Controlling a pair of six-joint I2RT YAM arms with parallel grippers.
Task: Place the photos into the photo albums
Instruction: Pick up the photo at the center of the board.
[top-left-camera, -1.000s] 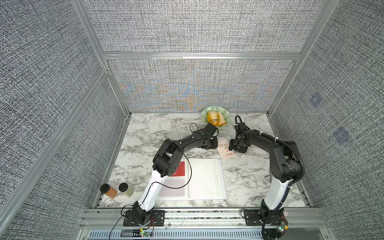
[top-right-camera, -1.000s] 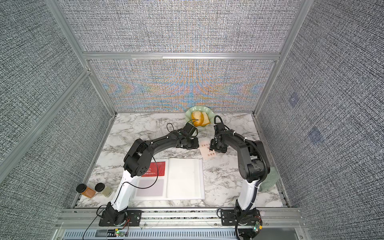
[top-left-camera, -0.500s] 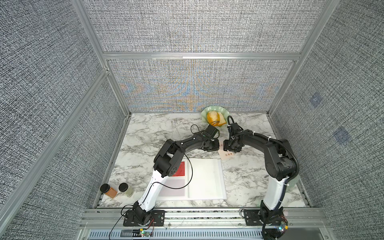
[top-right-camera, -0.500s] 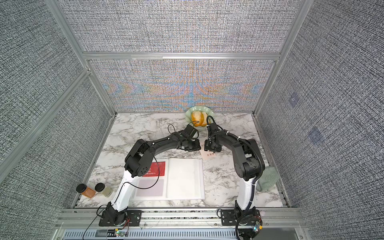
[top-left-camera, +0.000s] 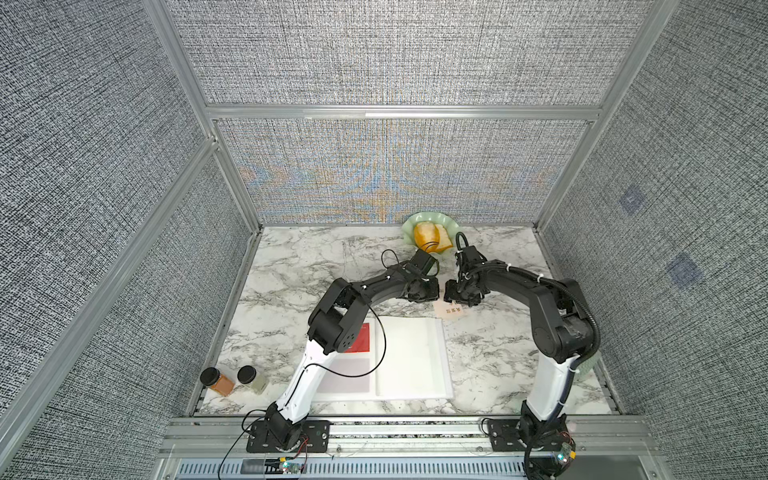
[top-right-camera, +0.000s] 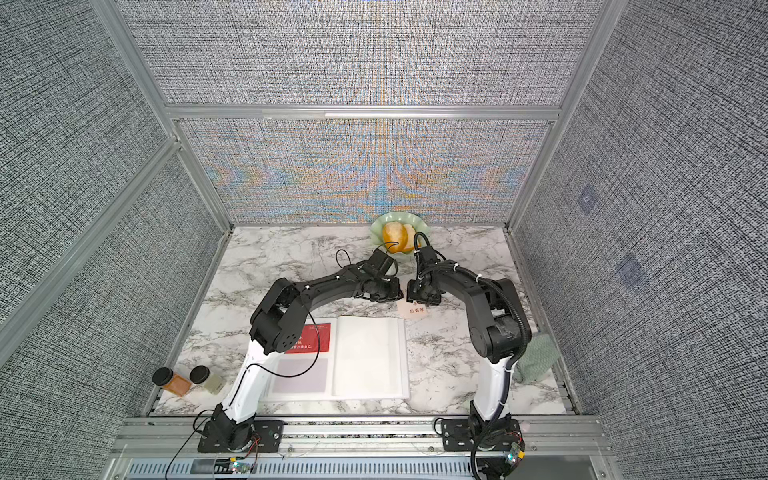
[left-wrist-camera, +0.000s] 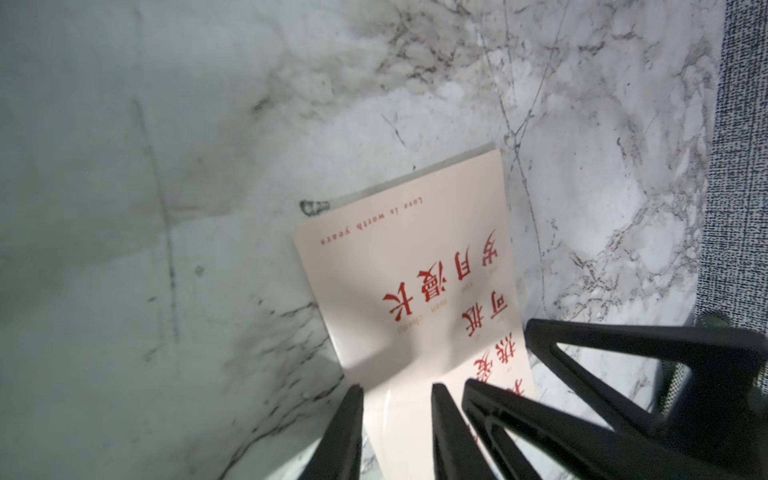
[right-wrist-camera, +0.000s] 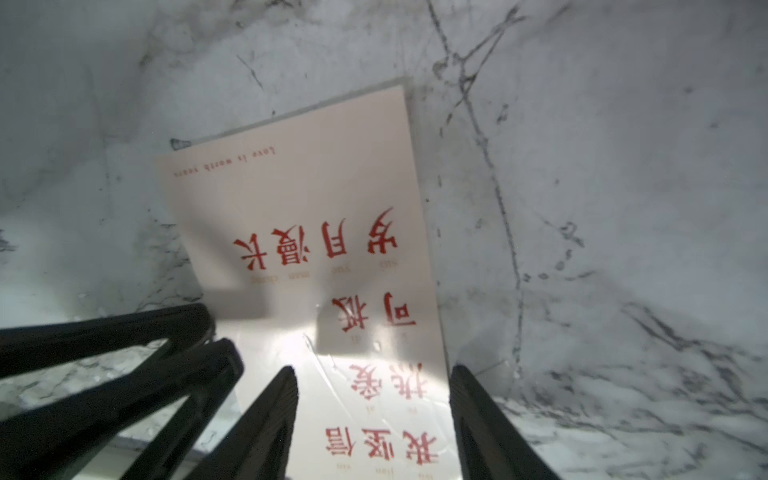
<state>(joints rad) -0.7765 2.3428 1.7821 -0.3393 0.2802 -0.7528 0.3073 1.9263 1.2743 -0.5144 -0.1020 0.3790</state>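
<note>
Crowding together over a cream rectangular card (right-wrist-camera: 299, 195) with red Chinese characters, the left gripper (left-wrist-camera: 397, 388) stands narrowly parted and the right gripper (right-wrist-camera: 372, 370) wider. That card lies on the white marble table (top-left-camera: 311, 257), just beyond the open white album (top-left-camera: 411, 357) at its far right corner.

You are seeing a pale green scalloped plate (top-left-camera: 409, 226) holding orange-yellow food (top-left-camera: 428, 239) at the marble tabletop's (top-left-camera: 311, 266) far edge. A black-lidded amber jar (top-left-camera: 217, 380) and a black-lidded pale jar (top-left-camera: 252, 377) are standing front-left, and a green cloth (top-right-camera: 536, 359) is lying front-right.
</note>
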